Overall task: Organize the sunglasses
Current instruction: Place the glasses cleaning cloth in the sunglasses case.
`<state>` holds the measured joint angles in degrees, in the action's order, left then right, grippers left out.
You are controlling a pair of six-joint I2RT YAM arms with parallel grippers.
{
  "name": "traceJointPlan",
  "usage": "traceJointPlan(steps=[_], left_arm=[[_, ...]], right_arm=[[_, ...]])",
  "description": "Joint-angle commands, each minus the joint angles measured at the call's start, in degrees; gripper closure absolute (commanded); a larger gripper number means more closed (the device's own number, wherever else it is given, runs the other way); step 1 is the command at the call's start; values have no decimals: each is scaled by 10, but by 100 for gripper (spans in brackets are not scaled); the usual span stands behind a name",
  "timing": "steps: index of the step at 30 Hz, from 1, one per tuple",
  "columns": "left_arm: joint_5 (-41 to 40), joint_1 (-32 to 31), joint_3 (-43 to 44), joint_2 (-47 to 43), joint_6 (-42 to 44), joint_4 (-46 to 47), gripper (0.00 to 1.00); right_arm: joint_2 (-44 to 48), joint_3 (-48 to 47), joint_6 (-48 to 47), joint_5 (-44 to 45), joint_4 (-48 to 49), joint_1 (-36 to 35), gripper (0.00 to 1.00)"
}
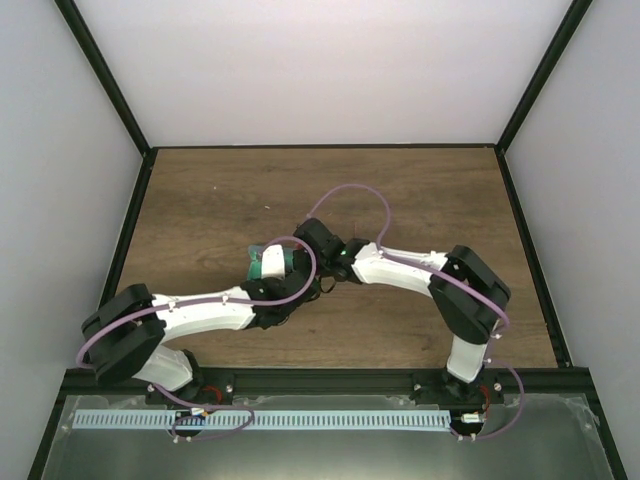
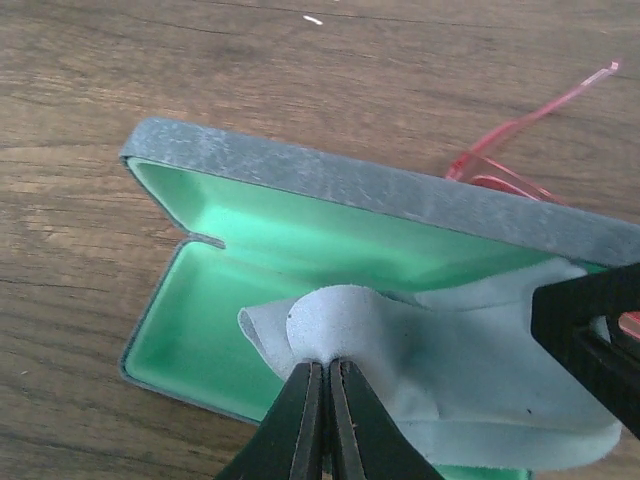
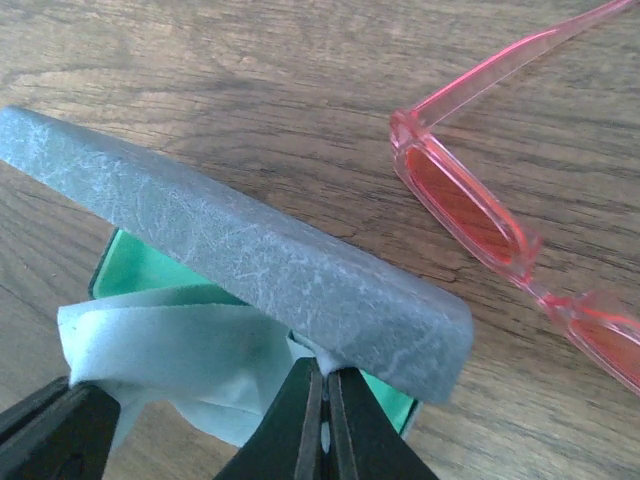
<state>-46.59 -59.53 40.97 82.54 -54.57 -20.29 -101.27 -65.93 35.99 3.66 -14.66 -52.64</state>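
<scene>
The sunglasses (image 3: 470, 205), with a pink-red frame and red lenses, lie unfolded on the wood just behind the case lid; in the left wrist view only one arm and a rim of the sunglasses (image 2: 505, 180) show past the lid. The grey-blue case (image 2: 380, 190) stands open, its green lining (image 2: 200, 320) facing up. A light blue cloth (image 2: 460, 360) lies bunched inside it. My left gripper (image 2: 328, 368) is shut on a fold of the cloth. My right gripper (image 3: 325, 378) is shut on another edge of the cloth (image 3: 170, 345), just under the lid (image 3: 250, 255).
Both arms meet over the case (image 1: 266, 263) at the middle of the wooden table (image 1: 220, 200). Black frame rails (image 1: 130, 220) and white walls border the table on three sides. The right gripper's black finger (image 2: 590, 335) sits close at the right of the left wrist view.
</scene>
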Motion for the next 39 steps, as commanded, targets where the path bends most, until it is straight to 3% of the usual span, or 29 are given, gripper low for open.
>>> traceJointPlan(steps=[1, 15, 25, 39], left_arm=[[-33, 18, 14, 16, -26, -20, 96], [-9, 75, -34, -11, 1, 19, 96], [-4, 78, -22, 38, 13, 38, 96], [41, 81, -32, 41, 33, 81, 96]], right_arm=[[-33, -33, -13, -8, -4, -4, 99], [-72, -43, -7, -25, 12, -5, 99], [-88, -43, -3, -24, 12, -7, 99], [-63, -4, 7, -18, 5, -7, 99]])
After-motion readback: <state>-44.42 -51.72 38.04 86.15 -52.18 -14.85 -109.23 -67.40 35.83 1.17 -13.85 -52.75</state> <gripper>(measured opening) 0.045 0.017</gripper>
